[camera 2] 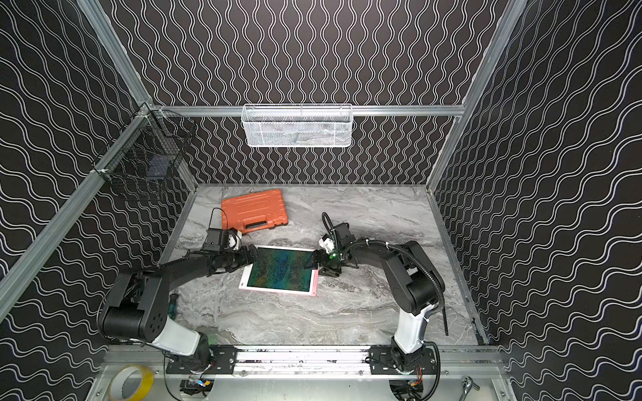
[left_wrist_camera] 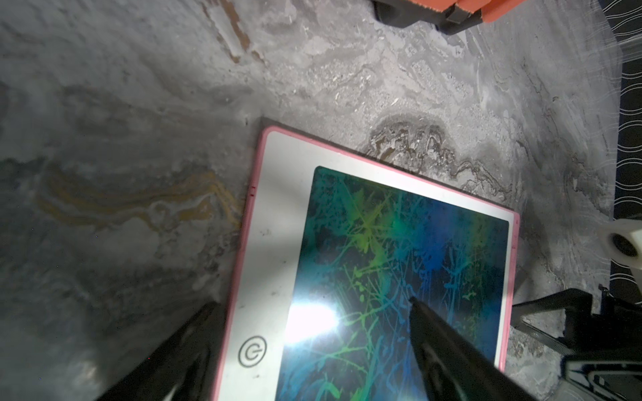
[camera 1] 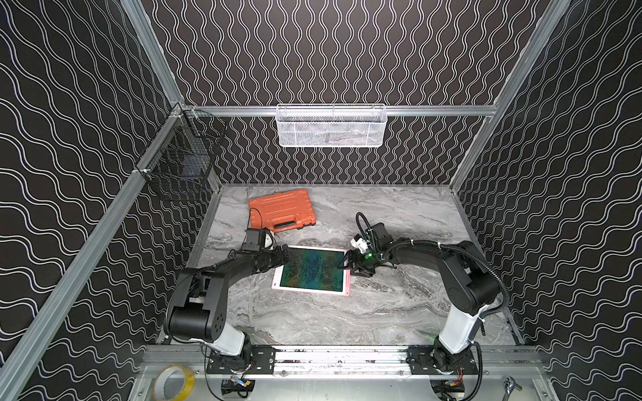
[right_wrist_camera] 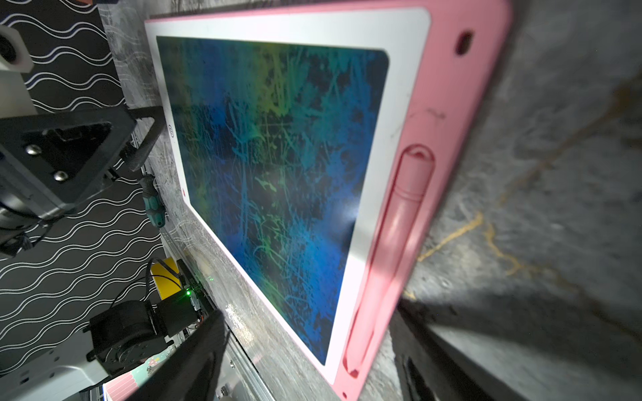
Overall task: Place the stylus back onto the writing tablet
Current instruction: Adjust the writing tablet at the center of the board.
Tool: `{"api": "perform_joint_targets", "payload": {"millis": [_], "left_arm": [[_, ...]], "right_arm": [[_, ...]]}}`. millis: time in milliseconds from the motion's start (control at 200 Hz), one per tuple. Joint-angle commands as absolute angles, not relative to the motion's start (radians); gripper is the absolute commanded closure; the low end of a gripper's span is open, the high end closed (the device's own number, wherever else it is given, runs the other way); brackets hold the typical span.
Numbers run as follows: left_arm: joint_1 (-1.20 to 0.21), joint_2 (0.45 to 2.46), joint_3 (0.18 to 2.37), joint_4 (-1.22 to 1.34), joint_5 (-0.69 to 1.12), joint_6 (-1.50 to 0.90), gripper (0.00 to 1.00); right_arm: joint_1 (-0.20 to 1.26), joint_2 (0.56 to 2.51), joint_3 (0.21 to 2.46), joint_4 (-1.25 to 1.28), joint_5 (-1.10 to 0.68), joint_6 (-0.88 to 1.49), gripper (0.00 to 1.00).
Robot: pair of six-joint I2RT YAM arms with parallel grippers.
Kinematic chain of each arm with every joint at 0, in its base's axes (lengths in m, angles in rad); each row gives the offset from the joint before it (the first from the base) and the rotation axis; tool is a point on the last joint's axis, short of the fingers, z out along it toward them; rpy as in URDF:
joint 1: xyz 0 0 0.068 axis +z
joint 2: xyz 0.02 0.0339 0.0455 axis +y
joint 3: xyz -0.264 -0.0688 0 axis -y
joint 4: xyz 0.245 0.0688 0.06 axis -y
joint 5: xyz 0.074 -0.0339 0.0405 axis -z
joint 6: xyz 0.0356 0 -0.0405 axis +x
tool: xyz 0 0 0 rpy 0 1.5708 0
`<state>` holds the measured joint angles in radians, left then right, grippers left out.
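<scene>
The writing tablet (camera 1: 312,270) (camera 2: 281,269) lies flat mid-table, white-and-pink frame around a dark screen with green-blue scribbles. The pink stylus (right_wrist_camera: 399,222) lies in the groove along the tablet's (right_wrist_camera: 399,86) pink side. My right gripper (camera 1: 347,260) (right_wrist_camera: 311,312) is open at that side's far corner. Its jaws straddle the corner and one end of the stylus without holding anything. My left gripper (camera 1: 285,251) (left_wrist_camera: 311,302) is open over the opposite short side of the tablet (left_wrist_camera: 274,222). One finger hangs over the screen, the other outside the frame, with the round button (left_wrist_camera: 252,351) between them.
An orange ribbed case (camera 1: 281,210) lies behind the left gripper. A green-and-black screwdriver (camera 2: 173,305) (right_wrist_camera: 153,205) lies by the left arm. A white mesh basket (camera 1: 331,126) and a black wire basket (camera 1: 180,163) hang on the walls. A tape roll (camera 1: 173,383) sits on the front rail.
</scene>
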<state>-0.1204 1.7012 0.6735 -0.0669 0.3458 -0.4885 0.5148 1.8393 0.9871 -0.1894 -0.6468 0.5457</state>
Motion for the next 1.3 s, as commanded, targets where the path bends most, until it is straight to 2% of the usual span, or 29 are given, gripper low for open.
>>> {"api": "perform_joint_targets", "payload": {"millis": [0, 305, 470, 911, 1296], "left_arm": [[-0.124, 1.698, 0.648, -0.296, 0.335, -0.537, 0.11], [-0.124, 1.644, 0.635, -0.308, 0.300, -0.544, 0.10], [-0.124, 1.600, 0.642, -0.349, 0.254, -0.564, 0.02], [-0.123, 1.493, 0.713, -0.476, 0.116, -0.548, 0.01], [-0.122, 1.409, 0.735, -0.547, 0.138, -0.497, 0.01]], "right_arm": [[0.515, 1.860, 0.981, -0.276, -0.547, 0.552, 0.23], [0.511, 1.888, 1.043, -0.314, -0.513, 0.523, 0.23], [0.511, 1.888, 1.045, -0.318, -0.512, 0.531, 0.22], [0.509, 1.846, 1.013, -0.328, -0.481, 0.525, 0.22], [0.480, 1.693, 1.047, -0.424, -0.372, 0.459, 0.16]]}}
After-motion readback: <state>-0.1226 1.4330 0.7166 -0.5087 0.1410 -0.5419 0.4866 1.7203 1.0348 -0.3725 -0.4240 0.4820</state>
